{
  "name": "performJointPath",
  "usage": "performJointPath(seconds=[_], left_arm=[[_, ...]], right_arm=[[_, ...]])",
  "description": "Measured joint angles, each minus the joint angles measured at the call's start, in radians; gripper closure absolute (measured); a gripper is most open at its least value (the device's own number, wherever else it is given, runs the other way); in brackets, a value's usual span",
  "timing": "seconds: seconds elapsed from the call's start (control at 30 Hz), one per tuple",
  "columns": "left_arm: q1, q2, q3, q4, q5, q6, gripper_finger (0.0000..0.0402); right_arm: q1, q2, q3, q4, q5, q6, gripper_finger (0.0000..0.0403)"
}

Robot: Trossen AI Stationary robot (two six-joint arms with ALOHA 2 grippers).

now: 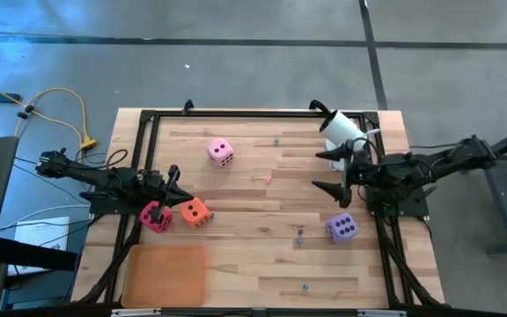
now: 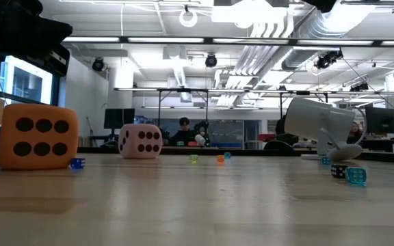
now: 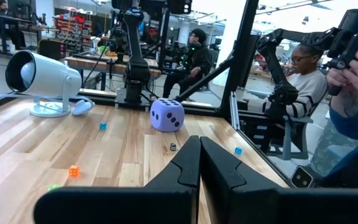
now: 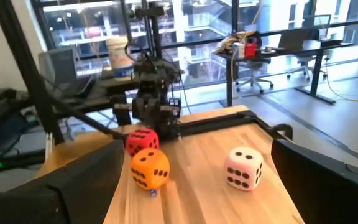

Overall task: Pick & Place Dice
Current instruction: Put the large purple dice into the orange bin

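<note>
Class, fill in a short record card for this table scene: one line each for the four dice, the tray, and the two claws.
Pink die: far side, alone
Magenta die: left edge, under the left claw
Orange die: beside the magenta die
Purple die: right side, near edge
Orange tray: near-left corner, no dice on it
Left claw: shut, holds nothing
Right claw: open, holds nothing

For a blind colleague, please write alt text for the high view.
Seen from above, a wooden table holds four dice: pink, orange, purple and magenta. The shut left gripper is beside the magenta and orange dice; the open right gripper is empty. An orange tray lies at one corner.
</note>
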State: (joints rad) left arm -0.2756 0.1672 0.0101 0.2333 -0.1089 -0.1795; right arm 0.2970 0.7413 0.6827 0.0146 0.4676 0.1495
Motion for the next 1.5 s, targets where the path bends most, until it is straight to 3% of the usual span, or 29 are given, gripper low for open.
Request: performJointPath(seconds=[0.47,0.63,0.97,1.27,1.5], left_arm=[[0.000,0.000,0.000,0.000,0.000,0.000,0.0401],[0.000,0.000,0.000,0.000,0.000,0.000,0.0401],[0.000,0.000,0.000,0.000,0.000,0.000,0.0401],[0.000,0.000,0.000,0.000,0.000,0.000,0.0401],[0.000,0.000,0.000,0.000,0.000,0.000,0.0401]], right_arm=[[0.091,0.019,0.000,0.006,0.161,-0.021,0.0003],[0.175,0.054,0.000,-0.160,0.196,0.140,0.0003],[0.367,0.051,0.000,-0.527,0.240,0.642,0.0003],[0.406,0.154,0.148,-1.037,0.105,1.140,0.0003],[0.405,0.313,0.239,-1.267,-0.125,1.431,0.0003]])
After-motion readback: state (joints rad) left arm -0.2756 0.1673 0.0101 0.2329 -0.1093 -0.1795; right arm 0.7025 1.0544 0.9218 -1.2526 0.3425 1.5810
